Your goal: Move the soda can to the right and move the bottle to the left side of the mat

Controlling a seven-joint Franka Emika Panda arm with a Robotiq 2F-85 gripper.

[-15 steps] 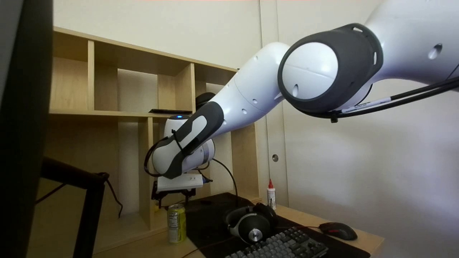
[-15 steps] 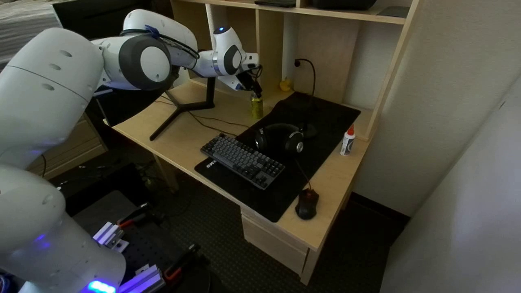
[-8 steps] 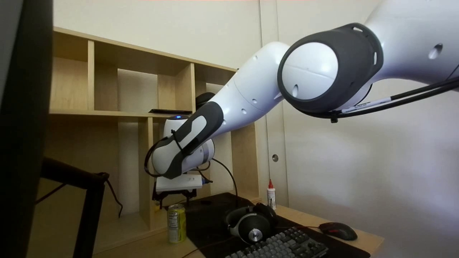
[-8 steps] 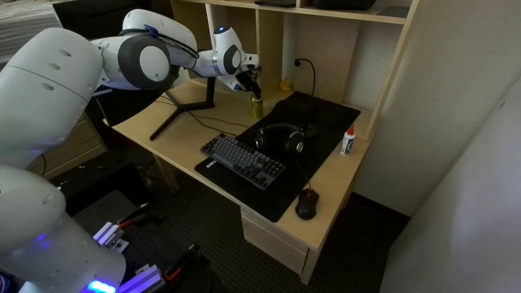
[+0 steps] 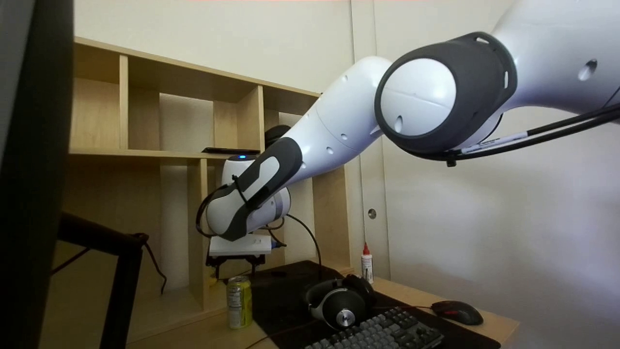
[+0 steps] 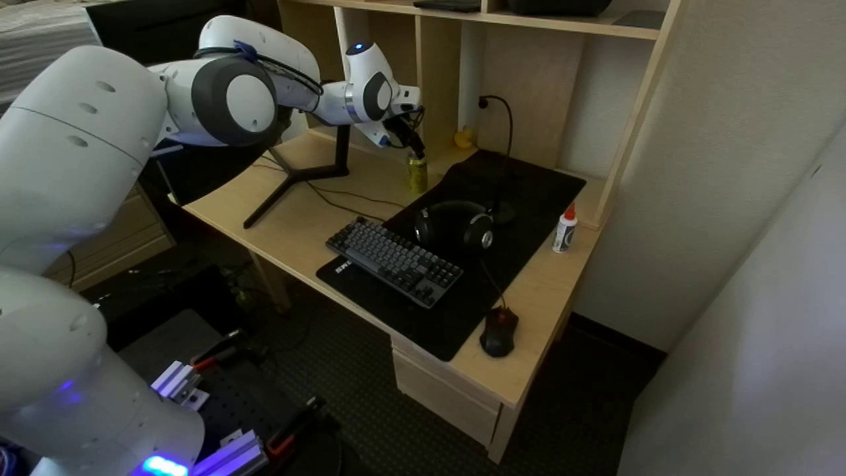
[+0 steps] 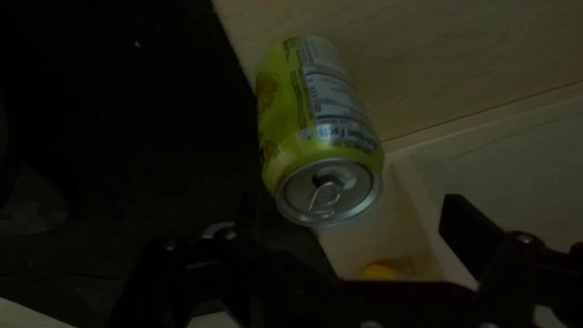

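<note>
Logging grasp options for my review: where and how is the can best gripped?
Probably around its upper body: the can stands upright with straight, round walls, so a finger on either side should seat well. Coming down from above seems best, since the gripper is poised open near its top, with nothing seen blocking that side.

A glossy white robot arm (image 5: 346, 118) with dark grey joints slants from an exterior view's upper right to its lower centre-left, where its black two-fingered gripper (image 5: 235, 269) points down, spread wide.
</note>
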